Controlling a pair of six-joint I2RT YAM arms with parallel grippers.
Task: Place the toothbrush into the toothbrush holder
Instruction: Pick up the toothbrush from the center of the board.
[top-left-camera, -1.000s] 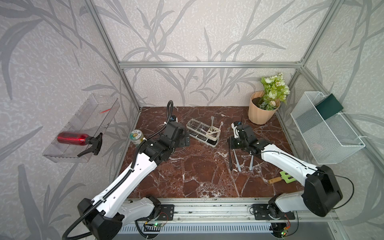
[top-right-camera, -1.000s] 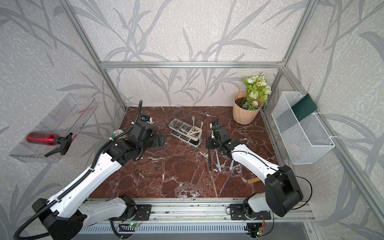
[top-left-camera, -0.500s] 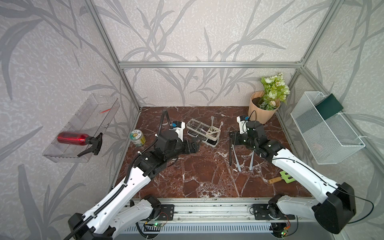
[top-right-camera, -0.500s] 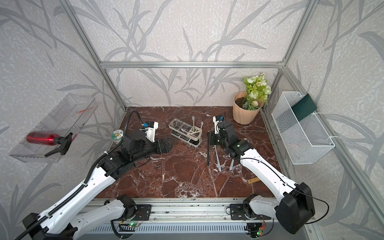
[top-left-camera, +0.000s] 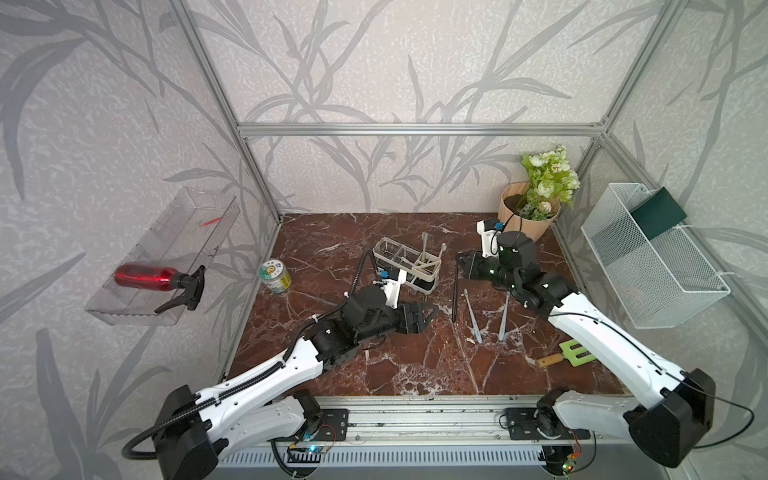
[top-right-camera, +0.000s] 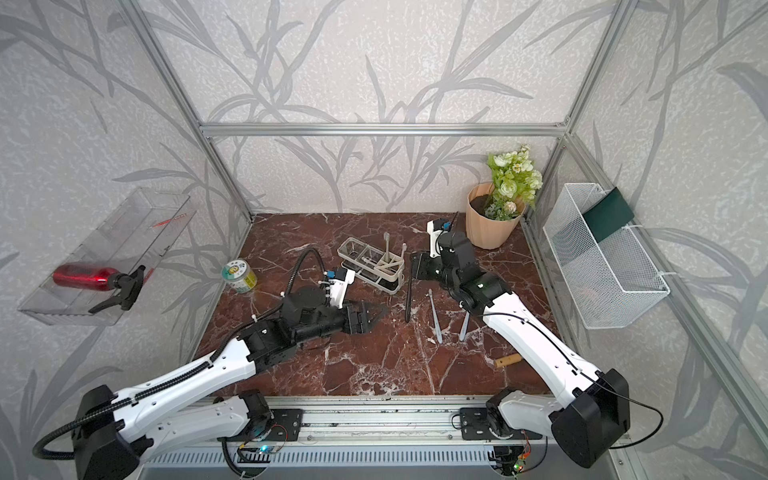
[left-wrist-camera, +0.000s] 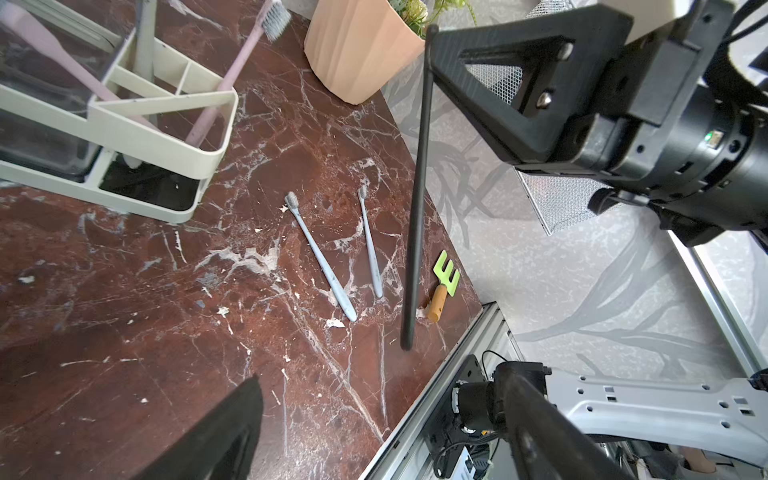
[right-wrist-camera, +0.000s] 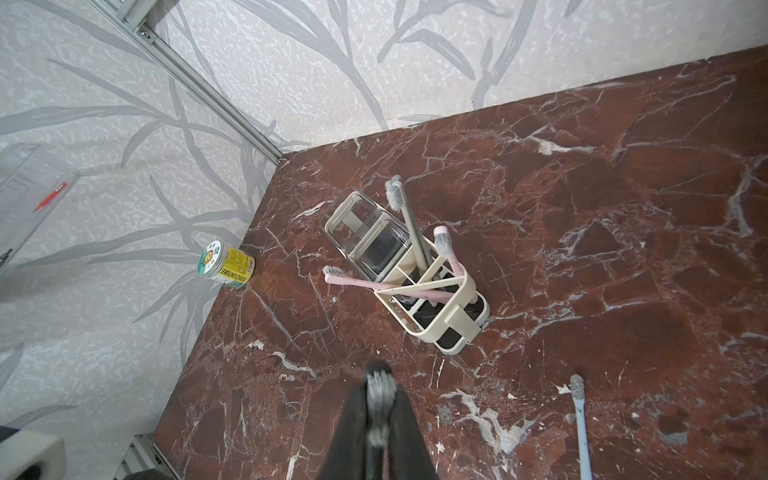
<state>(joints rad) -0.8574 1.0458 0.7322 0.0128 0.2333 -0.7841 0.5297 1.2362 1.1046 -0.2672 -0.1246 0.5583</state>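
Observation:
The cream toothbrush holder (top-left-camera: 431, 272) (top-right-camera: 395, 271) stands mid-table with pink and grey brushes leaning in its slotted end (right-wrist-camera: 467, 291). My right gripper (top-left-camera: 460, 262) (right-wrist-camera: 378, 415) is shut on a black toothbrush (top-left-camera: 455, 291) (top-right-camera: 408, 291) near its bristle head. The handle hangs down just right of the holder (left-wrist-camera: 166, 153). My left gripper (top-left-camera: 432, 311) (left-wrist-camera: 382, 428) is open and holds nothing, high over the table in front of the holder. Two pale blue toothbrushes (top-left-camera: 471, 316) (top-left-camera: 503, 316) lie flat to the right of the black one.
A peach flower pot (top-left-camera: 519, 220) stands at the back right, a yellow-green can (top-left-camera: 274, 276) at the left edge and a small green rake (top-left-camera: 571, 352) near the front right. A white mesh basket (top-left-camera: 648, 257) hangs on the right wall, a clear shelf with a red spray bottle (top-left-camera: 145, 276) on the left.
My left gripper has swung away from the holder's left side, rightward and toward the front, its jaws narrowing slightly. My right gripper has risen, still holding the black toothbrush.

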